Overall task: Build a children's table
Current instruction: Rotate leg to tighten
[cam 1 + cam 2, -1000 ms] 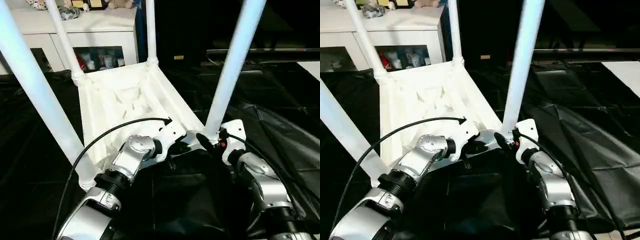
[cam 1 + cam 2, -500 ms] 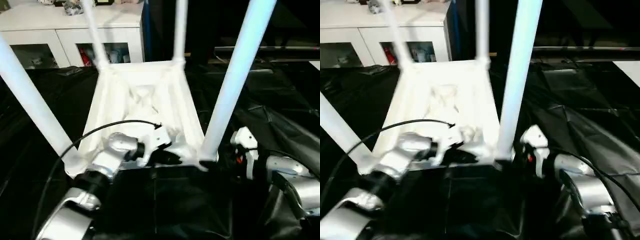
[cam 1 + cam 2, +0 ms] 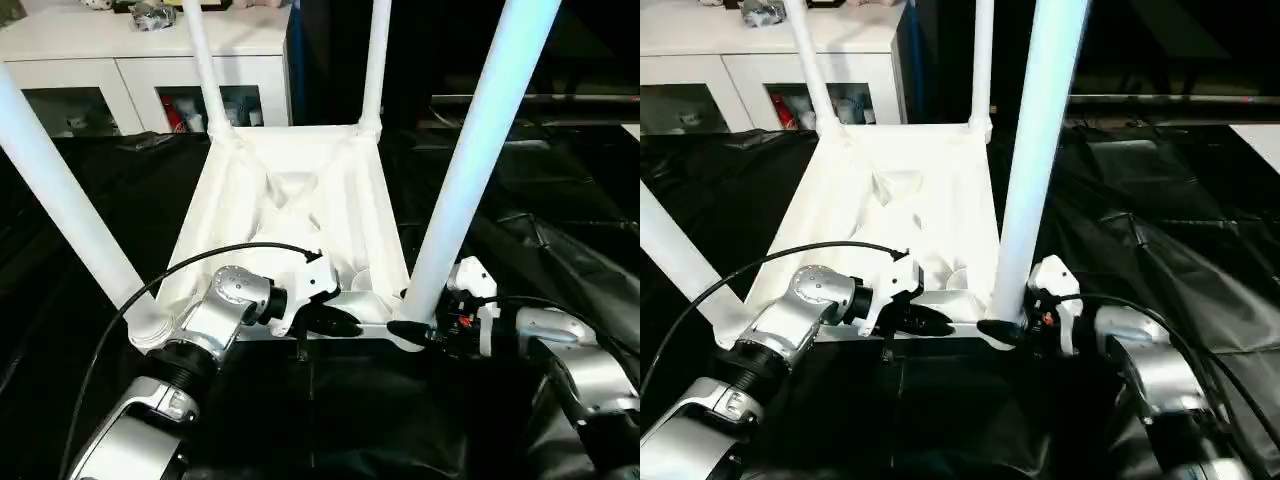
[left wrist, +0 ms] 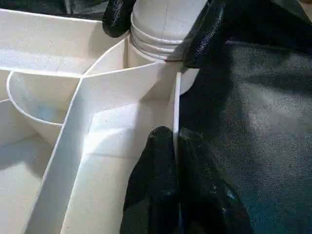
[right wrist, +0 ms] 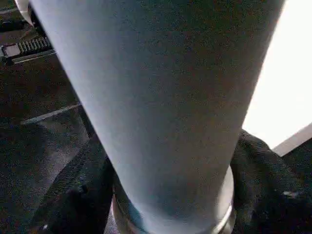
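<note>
Underside up, the all-white plastic children's table lies in the middle of the head-camera frame on a black crinkled sheet, its ribbed rectangular top flat on the sheet and its four long tubular legs rising from the corner sockets out past the top and left edges of the frame. At the lower centre, the left tool is pinched shut on the thin near edge wall of the table top, one black finger on each face of that wall, as the left wrist view shows. At the lower right, the right tool stands with its black fingers spread around the flared base of the near right leg, one finger on each side just above the socket; the fingertips touch the ringed collar. A white cabinet with glass doors stands in the upper left.
</note>
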